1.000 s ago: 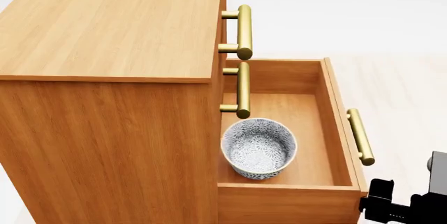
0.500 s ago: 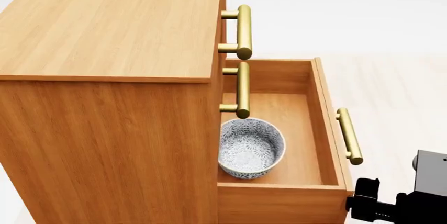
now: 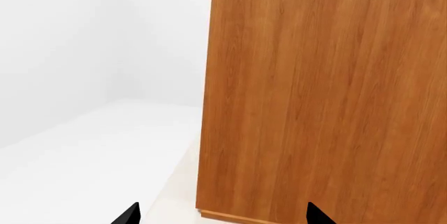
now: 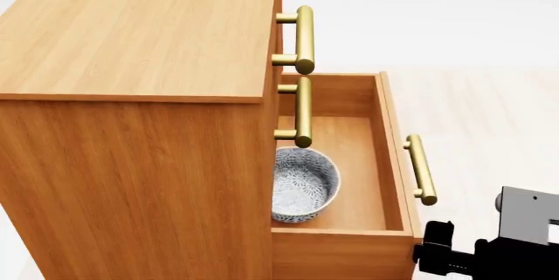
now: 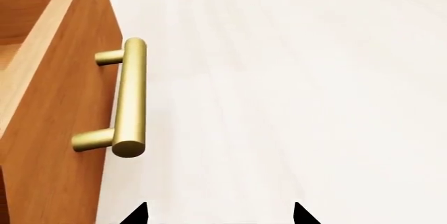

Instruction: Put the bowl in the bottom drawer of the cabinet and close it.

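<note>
since the earlier frames the bottom drawer [image 4: 336, 162] has slid further into the cabinet [image 4: 131, 97]; its front panel and brass handle [image 4: 420, 169] sit closer to the cabinet face, and the bowl [image 4: 302, 184] now lies partly hidden under the cabinet's front edge. the drawer is not yet shut.

left to right in the head view: the cabinet fills the left, with two upper handles, the top one [image 4: 303, 39] and the middle one [image 4: 302, 112], on its front. the bowl stands upright on the drawer floor, against the cabinet side of the drawer. the drawer's handle juts out to the right. the right gripper's [image 5: 219, 214] black body shows at the lower right, just beside the drawer's front corner; contact cannot be told.

left gripper [image 3: 221, 216]: fingertips spread apart, nothing between them, facing the cabinet's side panel. right gripper: fingertips spread apart, holding nothing, over pale floor [image 5: 293, 77], with the drawer handle just beside it.
</note>
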You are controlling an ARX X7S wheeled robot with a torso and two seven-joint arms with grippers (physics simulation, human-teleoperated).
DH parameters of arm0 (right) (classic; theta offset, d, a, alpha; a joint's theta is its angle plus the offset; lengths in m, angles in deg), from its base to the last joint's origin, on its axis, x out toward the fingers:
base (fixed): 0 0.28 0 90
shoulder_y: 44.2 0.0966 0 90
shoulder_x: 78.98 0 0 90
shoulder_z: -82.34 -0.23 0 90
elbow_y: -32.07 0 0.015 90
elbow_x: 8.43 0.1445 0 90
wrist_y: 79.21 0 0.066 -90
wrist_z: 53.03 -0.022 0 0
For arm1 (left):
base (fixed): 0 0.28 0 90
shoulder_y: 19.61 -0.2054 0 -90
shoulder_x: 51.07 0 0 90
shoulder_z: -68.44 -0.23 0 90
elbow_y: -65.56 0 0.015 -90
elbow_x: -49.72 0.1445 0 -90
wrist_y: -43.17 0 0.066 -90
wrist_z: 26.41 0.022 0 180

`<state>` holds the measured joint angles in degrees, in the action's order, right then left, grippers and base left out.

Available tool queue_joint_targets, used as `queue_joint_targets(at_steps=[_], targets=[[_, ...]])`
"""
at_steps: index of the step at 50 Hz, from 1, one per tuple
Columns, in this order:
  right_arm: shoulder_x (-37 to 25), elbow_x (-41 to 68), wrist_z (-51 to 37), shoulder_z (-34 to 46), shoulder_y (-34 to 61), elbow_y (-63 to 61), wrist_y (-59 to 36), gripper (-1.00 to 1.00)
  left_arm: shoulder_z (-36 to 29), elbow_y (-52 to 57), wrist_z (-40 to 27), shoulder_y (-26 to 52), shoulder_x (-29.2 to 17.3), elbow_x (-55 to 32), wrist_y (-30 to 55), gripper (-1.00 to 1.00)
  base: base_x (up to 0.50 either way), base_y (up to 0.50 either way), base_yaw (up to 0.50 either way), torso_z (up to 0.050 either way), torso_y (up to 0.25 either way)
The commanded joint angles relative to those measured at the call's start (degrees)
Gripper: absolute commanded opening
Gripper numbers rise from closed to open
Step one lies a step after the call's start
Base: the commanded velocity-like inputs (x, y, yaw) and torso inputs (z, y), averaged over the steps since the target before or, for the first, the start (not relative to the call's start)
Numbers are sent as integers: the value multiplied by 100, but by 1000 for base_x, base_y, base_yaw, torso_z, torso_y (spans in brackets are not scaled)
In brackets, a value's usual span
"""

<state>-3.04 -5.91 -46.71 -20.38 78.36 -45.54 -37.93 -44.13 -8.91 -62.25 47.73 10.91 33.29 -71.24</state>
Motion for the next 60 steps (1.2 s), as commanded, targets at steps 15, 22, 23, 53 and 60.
queue_joint_targets(at_steps=[15, 22, 23, 53, 60], targets=[[213, -179, -31, 169, 127, 94, 78, 100, -9, -58, 4, 25, 6, -7, -33, 100, 0, 0, 0, 0, 0], [244, -189, -46, 258, 131, 75, 88, 100, -12, -12, -14, 14, -7, -8, -1, 100, 0, 0, 0, 0, 0], [248, -190, -54, 263, 128, 75, 92, 100, -13, -23, -12, 19, -4, -7, -6, 100, 0, 0, 0, 0, 0], [447, -91, -49, 535, 89, 48, 105, 100, -21, -33, -21, 20, -11, -29, -31, 100, 0, 0, 0, 0, 0], [483, -69, -54, 593, 61, 31, 106, 100, -21, 3, -35, 5, -24, -32, -18, 100, 0, 0, 0, 0, 0]])
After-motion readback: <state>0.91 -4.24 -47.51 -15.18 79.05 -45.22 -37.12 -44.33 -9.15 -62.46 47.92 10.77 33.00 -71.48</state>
